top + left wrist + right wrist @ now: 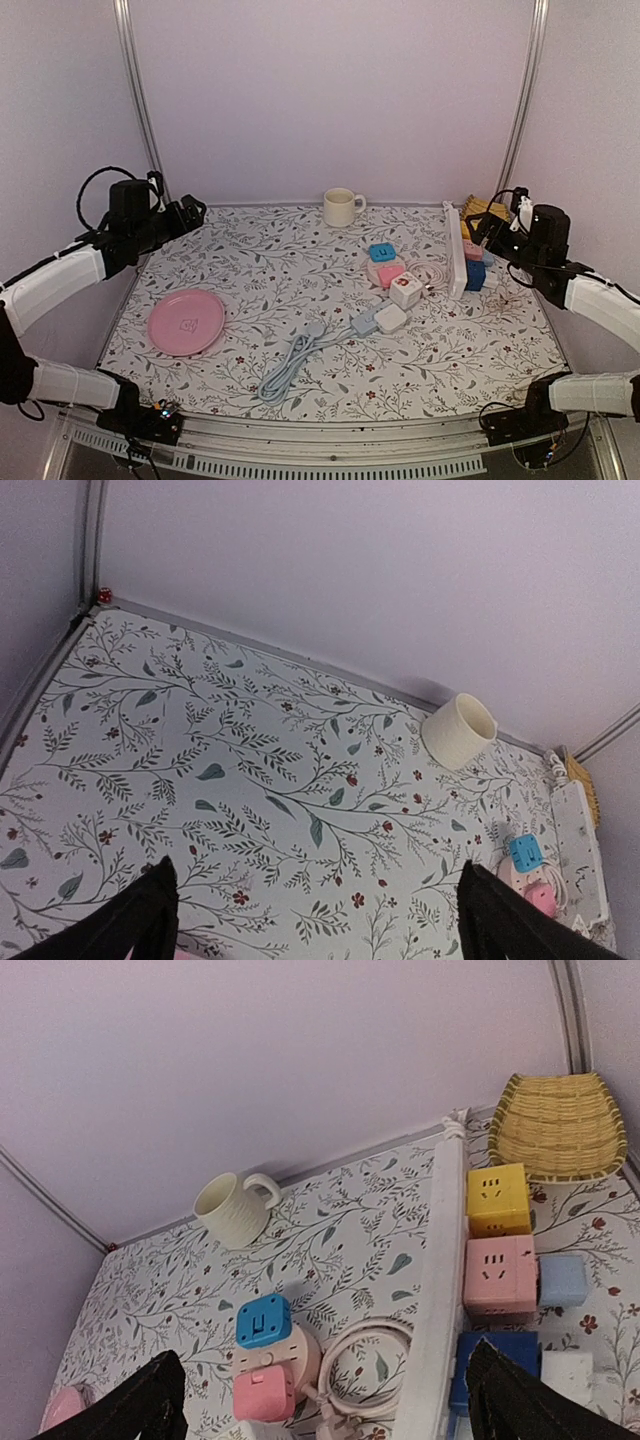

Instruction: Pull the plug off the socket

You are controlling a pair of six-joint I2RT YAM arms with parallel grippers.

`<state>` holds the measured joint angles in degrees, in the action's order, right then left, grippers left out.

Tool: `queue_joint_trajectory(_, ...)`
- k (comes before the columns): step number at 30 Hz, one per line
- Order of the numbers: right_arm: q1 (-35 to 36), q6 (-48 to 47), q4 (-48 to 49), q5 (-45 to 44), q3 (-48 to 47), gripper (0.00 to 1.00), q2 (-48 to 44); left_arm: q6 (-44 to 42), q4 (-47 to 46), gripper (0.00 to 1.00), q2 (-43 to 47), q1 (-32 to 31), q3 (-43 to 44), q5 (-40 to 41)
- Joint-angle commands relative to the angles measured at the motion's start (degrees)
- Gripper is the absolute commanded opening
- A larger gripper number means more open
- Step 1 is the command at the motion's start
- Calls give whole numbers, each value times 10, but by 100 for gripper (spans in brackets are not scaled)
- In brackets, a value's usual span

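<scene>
A white plug (391,319) sits in a light blue socket (365,324) with a pale cord (295,360) at the table's middle. Behind it, a round pink socket (300,1355) carries a blue plug (263,1321) and a pink plug (263,1395); a white cube (405,290) lies beside them. My left gripper (190,212) hovers open over the far left of the table, empty (318,870). Near the back right, my right gripper (482,232) is open and empty too (325,1352), looking down on the round socket.
A cream cup (341,207) stands at the back, a pink plate (186,321) front left. A long white power strip (440,1290) stands on edge, with yellow (497,1198), pink (500,1275) and blue (500,1355) cube sockets and a wicker basket (558,1125) to its right. A coiled cord (376,1323) lies by the round socket.
</scene>
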<state>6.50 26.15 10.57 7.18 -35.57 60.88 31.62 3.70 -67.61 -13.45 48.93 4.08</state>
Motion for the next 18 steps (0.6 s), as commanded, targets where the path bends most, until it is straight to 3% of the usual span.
queue_joint_trajectory(1,118,5,-46,-63,14,99,7,12,46,97,27,-5,12,11)
queue_joint_trajectory(7,229,28,-63,-80,45,99,24,-25,45,97,61,-13,-2,-104)
queue_joint_trajectory(18,251,148,-4,12,165,100,-12,-31,38,97,25,-186,-42,-49)
